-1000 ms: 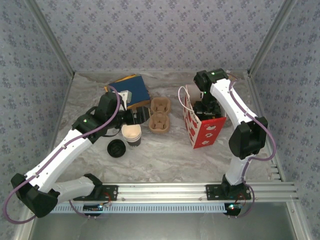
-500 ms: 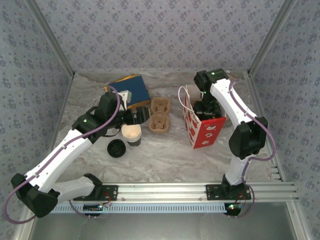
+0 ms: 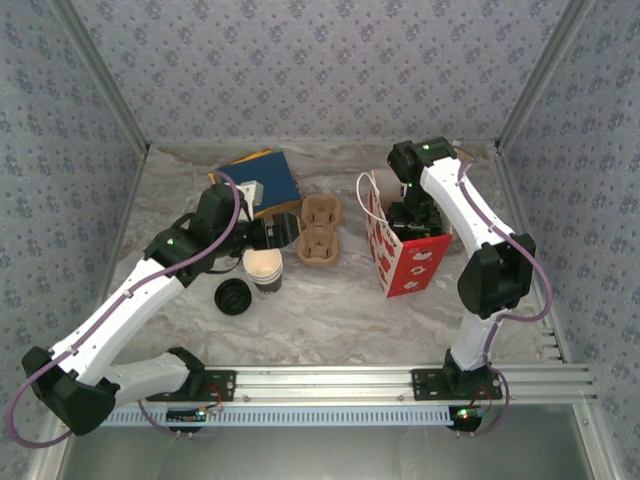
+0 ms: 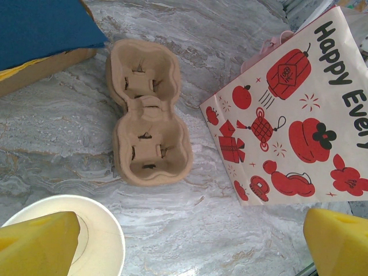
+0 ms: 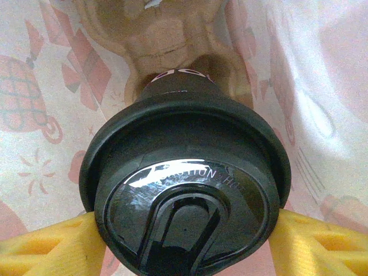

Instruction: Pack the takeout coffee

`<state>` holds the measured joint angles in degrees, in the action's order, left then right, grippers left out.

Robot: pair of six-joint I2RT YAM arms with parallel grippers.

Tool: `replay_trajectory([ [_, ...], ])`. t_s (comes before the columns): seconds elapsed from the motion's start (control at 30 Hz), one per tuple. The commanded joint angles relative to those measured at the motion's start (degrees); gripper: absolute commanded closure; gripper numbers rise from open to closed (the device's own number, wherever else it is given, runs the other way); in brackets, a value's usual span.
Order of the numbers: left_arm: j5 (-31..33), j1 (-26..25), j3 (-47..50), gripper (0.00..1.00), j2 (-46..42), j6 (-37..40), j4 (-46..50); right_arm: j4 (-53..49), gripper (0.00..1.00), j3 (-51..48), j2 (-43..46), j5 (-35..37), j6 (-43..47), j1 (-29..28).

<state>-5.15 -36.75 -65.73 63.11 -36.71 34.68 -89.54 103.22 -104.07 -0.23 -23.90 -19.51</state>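
Note:
The takeout coffee [image 5: 187,190] has its round black lid facing the right wrist camera, inside the red-and-white paper bag [image 3: 410,262]. My right gripper [image 5: 187,241] is shut on it, with a yellow finger [image 5: 52,247] pressed to each side of the lid. A brown pulp tray [image 5: 172,34] lies under the cup in the bag. In the top view the right gripper [image 3: 412,218] reaches down into the bag's mouth. My left gripper [image 4: 190,241] stands open over bare table, its left finger [image 4: 40,241] above a lidless paper cup [image 4: 86,241].
A two-pocket pulp carrier [image 3: 319,230] lies on the table between the arms. A loose black lid [image 3: 232,296] rests beside the lidless cup [image 3: 264,268]. A blue box [image 3: 262,180] sits at the back left. Patterned walls close in the table.

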Motion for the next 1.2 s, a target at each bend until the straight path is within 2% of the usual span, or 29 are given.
replay_trajectory([
  [0.0, -0.48, 0.21, -0.43, 0.00, -0.62, -0.48, -0.41, -1.10, 0.28, -0.29, 0.32, 0.79, 0.54, 0.15],
  [1.17, -0.81, 0.13, -0.30, 0.00, -1.06, -0.85, -0.44, -1.78, 0.28, -0.04, 2.02, 1.07, -0.44, -0.55],
])
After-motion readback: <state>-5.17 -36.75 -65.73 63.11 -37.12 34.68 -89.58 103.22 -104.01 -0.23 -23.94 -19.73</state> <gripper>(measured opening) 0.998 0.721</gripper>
